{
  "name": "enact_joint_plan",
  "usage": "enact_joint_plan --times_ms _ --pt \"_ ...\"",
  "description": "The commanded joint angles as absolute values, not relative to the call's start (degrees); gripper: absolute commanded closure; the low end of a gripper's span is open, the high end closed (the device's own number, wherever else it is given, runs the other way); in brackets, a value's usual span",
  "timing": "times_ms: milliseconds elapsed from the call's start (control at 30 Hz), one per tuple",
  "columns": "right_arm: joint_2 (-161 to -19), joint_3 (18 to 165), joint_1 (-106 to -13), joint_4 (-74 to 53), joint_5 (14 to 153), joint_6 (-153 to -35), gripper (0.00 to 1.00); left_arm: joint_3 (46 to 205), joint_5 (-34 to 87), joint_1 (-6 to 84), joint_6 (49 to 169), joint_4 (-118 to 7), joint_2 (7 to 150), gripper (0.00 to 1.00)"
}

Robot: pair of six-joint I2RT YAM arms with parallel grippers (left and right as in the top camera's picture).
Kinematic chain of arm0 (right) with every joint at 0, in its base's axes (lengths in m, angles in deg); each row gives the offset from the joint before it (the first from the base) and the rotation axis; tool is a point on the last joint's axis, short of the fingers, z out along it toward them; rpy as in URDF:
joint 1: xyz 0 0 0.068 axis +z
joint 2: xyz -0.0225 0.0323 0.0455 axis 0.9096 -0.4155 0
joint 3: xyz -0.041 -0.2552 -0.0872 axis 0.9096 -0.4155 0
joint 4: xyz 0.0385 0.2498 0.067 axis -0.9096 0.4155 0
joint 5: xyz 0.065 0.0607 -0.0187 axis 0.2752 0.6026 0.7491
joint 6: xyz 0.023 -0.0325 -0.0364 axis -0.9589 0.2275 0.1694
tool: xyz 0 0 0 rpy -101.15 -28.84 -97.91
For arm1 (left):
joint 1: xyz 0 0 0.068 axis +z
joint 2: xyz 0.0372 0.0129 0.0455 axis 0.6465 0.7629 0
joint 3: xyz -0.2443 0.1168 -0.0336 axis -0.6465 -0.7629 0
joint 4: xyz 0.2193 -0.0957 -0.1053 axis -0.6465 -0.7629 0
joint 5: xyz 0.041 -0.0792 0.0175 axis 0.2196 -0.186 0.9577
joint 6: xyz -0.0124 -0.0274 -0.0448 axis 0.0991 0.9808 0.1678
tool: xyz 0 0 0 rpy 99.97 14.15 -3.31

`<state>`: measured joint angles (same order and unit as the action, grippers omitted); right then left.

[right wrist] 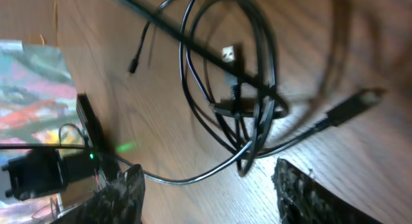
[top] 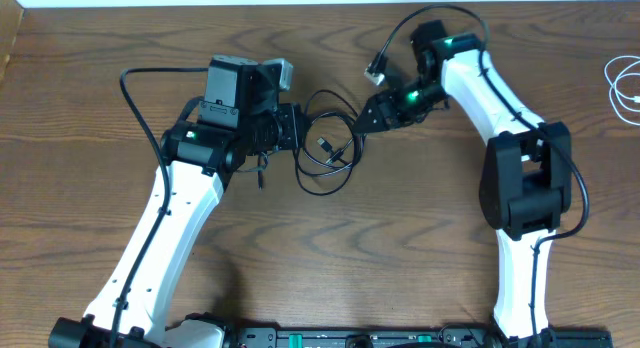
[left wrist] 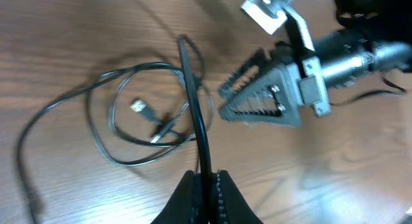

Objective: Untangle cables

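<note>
A tangle of thin black cables [top: 328, 151] lies in loops on the wooden table at centre. My left gripper [top: 293, 128] is shut on one black cable strand [left wrist: 196, 114], which runs up between its fingers [left wrist: 207, 185] in the left wrist view. My right gripper [top: 366, 115] is open and empty just right of the loops; its spread fingers [right wrist: 209, 188] frame the coil [right wrist: 238, 89] with a silver USB plug [right wrist: 229, 54]. The same plug shows in the left wrist view [left wrist: 138, 107].
A white cable [top: 627, 86] lies at the table's far right edge. A white camera [top: 378, 68] on the right arm's own cable is mounted at its wrist. Each arm's black cable arcs over the table.
</note>
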<state>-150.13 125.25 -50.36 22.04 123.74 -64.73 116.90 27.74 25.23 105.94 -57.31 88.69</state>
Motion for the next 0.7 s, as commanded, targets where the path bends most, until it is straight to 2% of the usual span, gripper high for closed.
enact_joint_plan --times_ms 0,167,233,267,367,400,500,667 --pt "-149.82 122.22 -48.81 19.02 125.23 -66.37 0.49 118.06 36.94 25.47 106.20 -60.76 90.33 0.92" --pt "-149.82 118.78 -47.25 12.90 119.26 -75.62 0.59 118.06 37.00 25.47 106.18 -60.43 90.87 0.93" --pt "-149.82 117.89 -46.66 11.00 117.75 -78.13 0.65 118.08 37.00 25.47 106.18 -59.38 90.50 0.93" --pt "-149.82 117.76 -46.58 10.69 117.34 -78.70 0.70 118.08 37.00 25.47 106.16 -59.08 90.33 0.93" --pt "-149.82 117.36 -46.60 9.47 112.79 -82.48 0.93 118.10 37.07 25.49 106.00 -57.31 88.49 0.92" --pt "-149.82 117.34 -46.60 9.12 110.48 -84.10 0.98 118.10 37.09 25.49 105.68 -56.72 87.53 0.93" --pt "-149.82 117.32 -46.62 8.86 104.16 -88.45 0.99 118.10 39.34 25.49 105.50 -55.89 83.70 0.93" --pt "-149.82 117.32 -47.47 9.95 92.84 -96.36 0.99 118.10 50.25 25.49 105.28 -55.93 72.82 0.93"
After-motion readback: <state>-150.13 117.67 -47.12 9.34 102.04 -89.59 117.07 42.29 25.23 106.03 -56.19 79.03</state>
